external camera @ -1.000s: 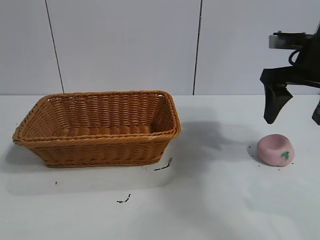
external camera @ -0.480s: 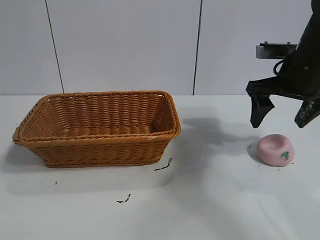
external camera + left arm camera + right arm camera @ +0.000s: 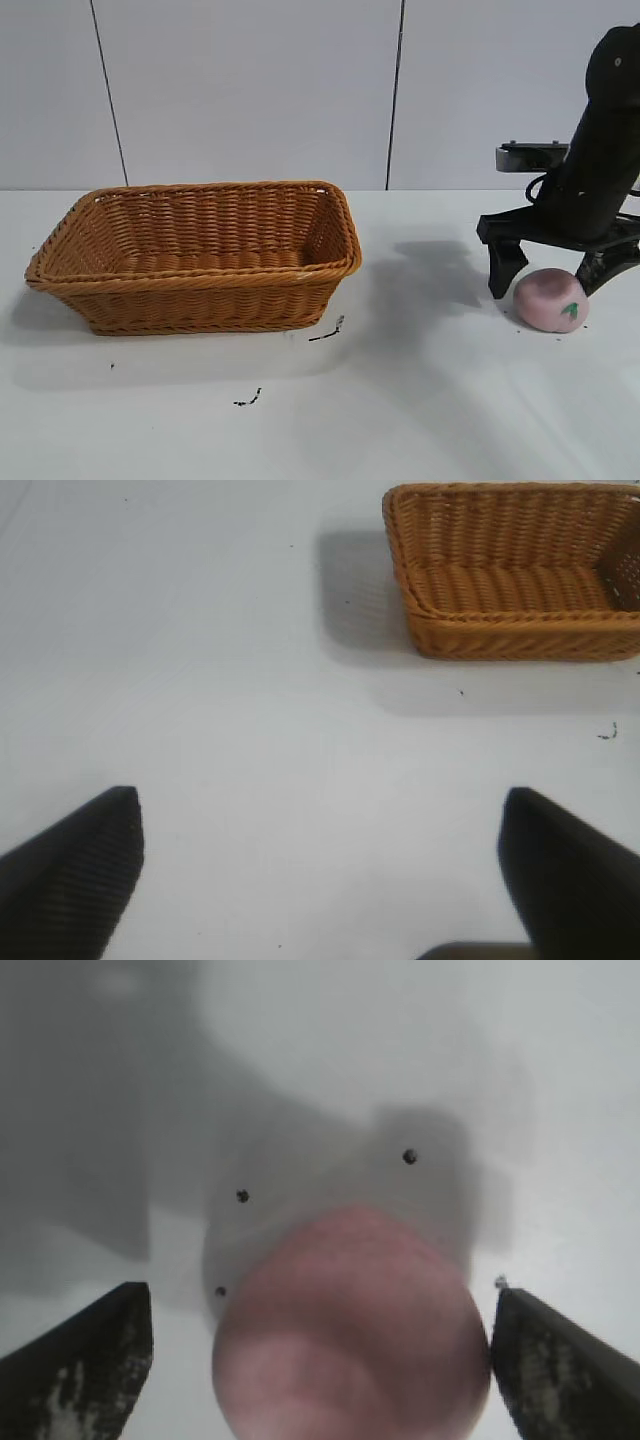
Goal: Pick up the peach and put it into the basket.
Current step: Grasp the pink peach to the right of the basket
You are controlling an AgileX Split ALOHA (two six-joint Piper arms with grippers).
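Note:
The pale-pink peach [image 3: 551, 300] with a small green leaf mark lies on the white table at the right. My right gripper [image 3: 548, 282] is open and low over it, one finger on each side, not closed on it. In the right wrist view the peach [image 3: 350, 1325] sits between the two fingertips [image 3: 95, 1360], nearer one of them. The orange-brown wicker basket [image 3: 195, 255] stands at the left, empty inside; it also shows in the left wrist view [image 3: 515, 570]. My left gripper [image 3: 320, 825] is open over bare table, out of the exterior view.
The white table [image 3: 400, 400] carries a few small dark specks [image 3: 325, 333] in front of the basket. A grey panelled wall stands behind.
My right gripper has come down and moved left, from above the peach to straddling it near the table. The peach and basket have not moved.

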